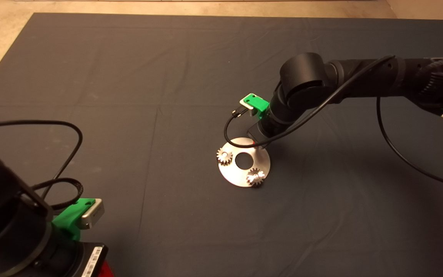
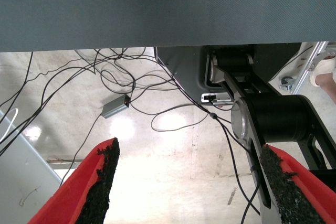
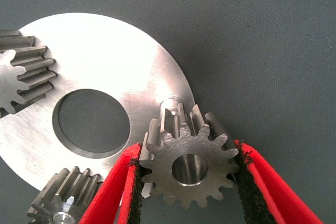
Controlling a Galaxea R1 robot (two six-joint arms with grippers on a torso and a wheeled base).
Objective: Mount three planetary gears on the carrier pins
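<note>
A flat round silver disc (image 1: 237, 177) with a large centre hole lies mid-mat. Two planetary gears sit on its pins, one at the left rim (image 1: 224, 156) and one at the near rim (image 1: 256, 177); both also show in the right wrist view (image 3: 21, 72) (image 3: 65, 203). My right gripper (image 3: 189, 150) is shut on the third gear (image 3: 189, 169), held tilted just beside the bare third pin (image 3: 170, 103) at the disc's far-right rim. In the head view the right wrist (image 1: 267, 115) hides this gear and the fingers. My left gripper (image 2: 189, 182) is open and parked at the lower left.
The dark mat (image 1: 167, 77) covers the table. A black cable (image 1: 229, 130) loops from the right wrist over the disc's far edge. The left wrist view looks past the mat's edge at floor cables (image 2: 131, 93) and a person's shoe (image 2: 323, 69).
</note>
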